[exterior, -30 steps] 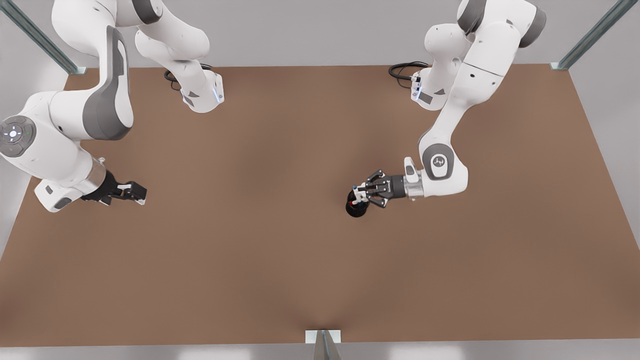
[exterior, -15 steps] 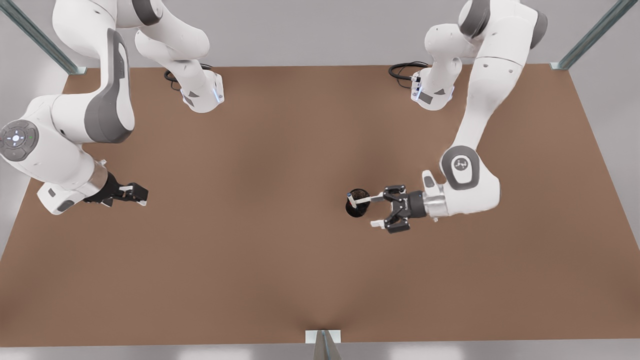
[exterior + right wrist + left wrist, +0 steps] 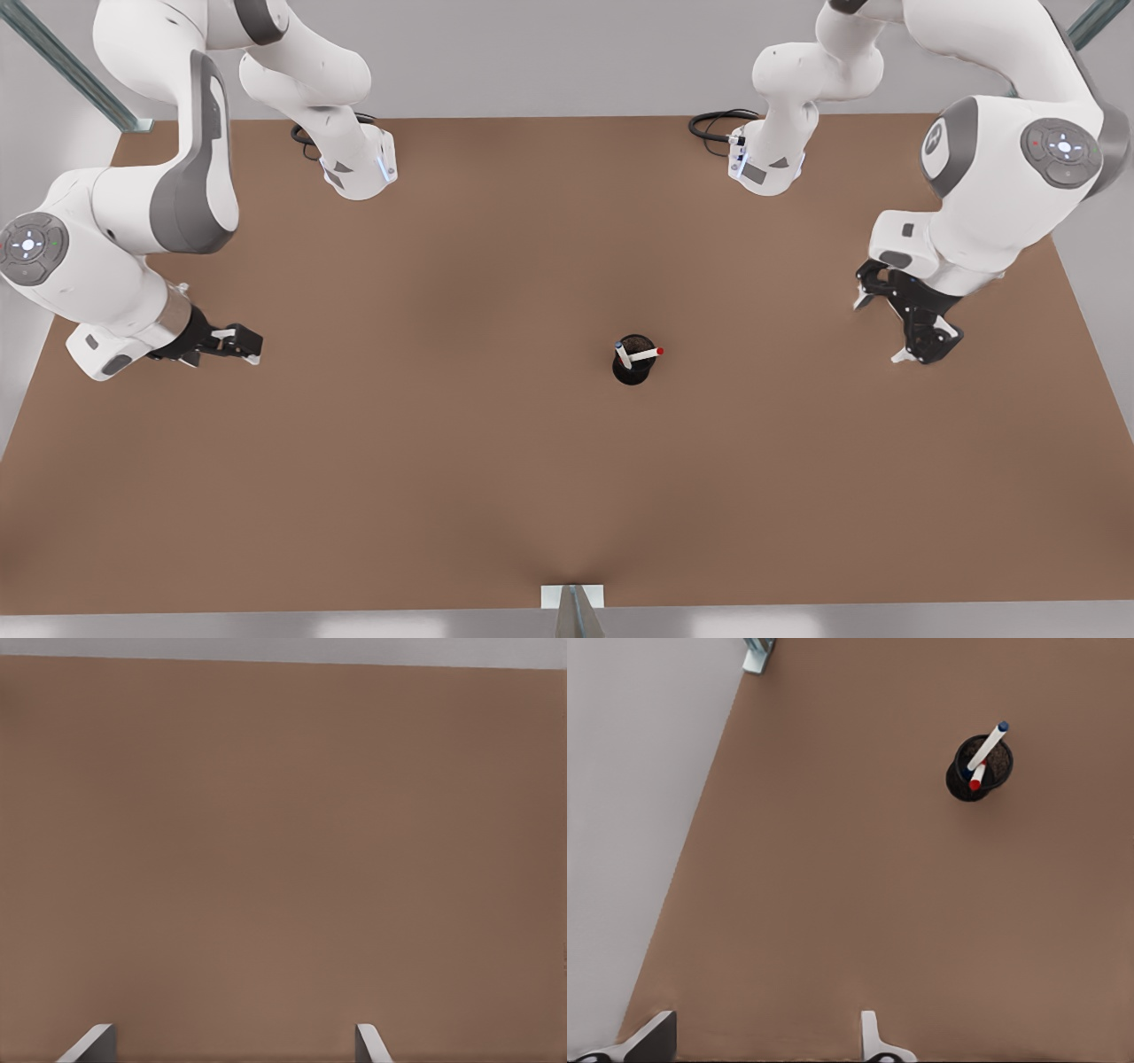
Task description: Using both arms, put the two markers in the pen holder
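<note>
A brown table (image 3: 443, 496) carries the whole scene. Metal frame posts (image 3: 1050, 62) rise at its far corners, and a small bracket (image 3: 572, 596) sits at the middle of its near edge.

Two white arms are mounted along the far edge. The left arm (image 3: 1001, 177) is the one at the front view's right. It is folded high over the edge of the table on that side. The right arm (image 3: 115, 239), at the front view's left, bends down beside the opposite edge. A black cable (image 3: 713, 120) coils by the left arm's base.

The left gripper (image 3: 879, 330) hangs above the table near the edge at the front view's right, well apart from the cup. Its fingers point downward and are spread wide, with nothing between them. The left wrist view shows the same wide gap (image 3: 762, 1041).

The right gripper (image 3: 248, 344) is near the edge at the front view's left and points inward across the table. Its fingertips are also well apart and empty, as seen in the right wrist view (image 3: 229, 1043).

The pen holder (image 3: 633, 370), a black mesh cup, stands upright in the table's interior. It is somewhat toward the front view's right of centre and far from every edge (image 3: 957, 784).

Both markers are inside the pen holder, leaning against the rim and crossing each other. The red marker (image 3: 647, 354) tilts toward the front view's right, and its red tip projects over the rim (image 3: 976, 780). The blue marker (image 3: 624, 356) leans the other way, with its blue end uppermost (image 3: 989, 744).
</note>
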`<action>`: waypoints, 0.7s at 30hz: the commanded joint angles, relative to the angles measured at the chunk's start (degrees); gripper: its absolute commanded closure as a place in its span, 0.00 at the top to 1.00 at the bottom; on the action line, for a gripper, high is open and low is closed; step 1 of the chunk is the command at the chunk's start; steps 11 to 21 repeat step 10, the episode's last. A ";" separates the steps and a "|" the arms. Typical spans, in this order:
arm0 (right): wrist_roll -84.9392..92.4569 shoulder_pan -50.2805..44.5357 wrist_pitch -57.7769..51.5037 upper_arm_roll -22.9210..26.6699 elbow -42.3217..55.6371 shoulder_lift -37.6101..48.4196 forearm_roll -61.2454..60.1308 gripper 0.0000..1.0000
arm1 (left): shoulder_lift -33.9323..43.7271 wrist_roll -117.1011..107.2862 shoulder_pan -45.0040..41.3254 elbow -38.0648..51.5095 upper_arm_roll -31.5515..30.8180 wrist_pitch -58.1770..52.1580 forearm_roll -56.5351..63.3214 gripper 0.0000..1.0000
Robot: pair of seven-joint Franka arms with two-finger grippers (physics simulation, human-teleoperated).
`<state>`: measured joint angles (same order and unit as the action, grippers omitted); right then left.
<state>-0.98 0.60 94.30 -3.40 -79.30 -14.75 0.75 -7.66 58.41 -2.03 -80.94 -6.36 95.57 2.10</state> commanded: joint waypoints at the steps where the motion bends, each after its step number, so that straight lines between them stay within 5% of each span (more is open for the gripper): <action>1: 0.89 -0.25 -0.26 -0.02 0.11 0.07 0.05 1.00 | 2.29 -65.17 -0.61 -2.47 1.08 -4.42 1.24 1.00; 21: 1.95 0.10 -0.87 0.06 0.38 0.24 0.13 1.00 | -1.40 -65.44 -0.43 -0.97 1.08 -7.15 1.24 1.00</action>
